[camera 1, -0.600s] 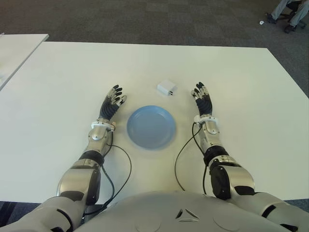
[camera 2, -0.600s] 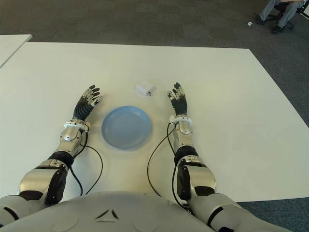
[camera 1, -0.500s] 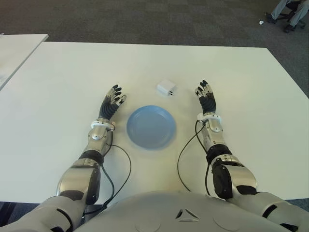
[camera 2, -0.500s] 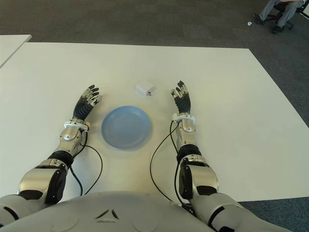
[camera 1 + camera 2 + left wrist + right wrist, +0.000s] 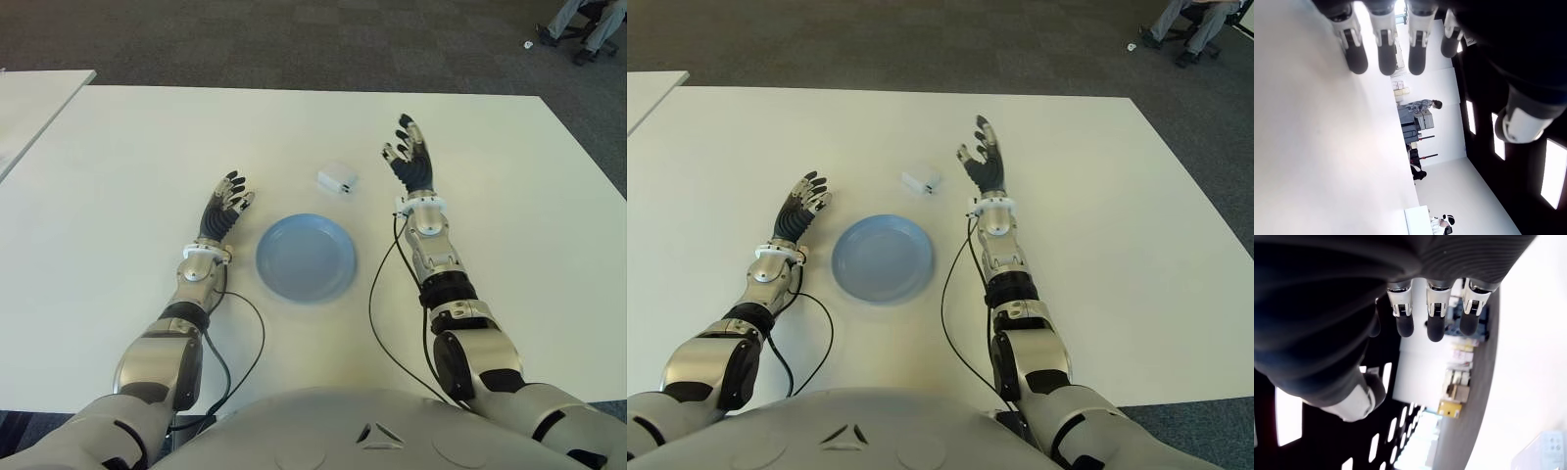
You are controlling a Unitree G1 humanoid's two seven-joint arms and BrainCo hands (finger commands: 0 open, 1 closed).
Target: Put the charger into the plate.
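At nine o'clock from the right hand, nearer than the left hand, sits the charger; both hands' fingers are spread and empty, the plate at six o'clock.

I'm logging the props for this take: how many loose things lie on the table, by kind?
Charger, white, beyond the plate: 1
Plate, blue, between the open left hand and the raised, open right hand: 1
Total: 2
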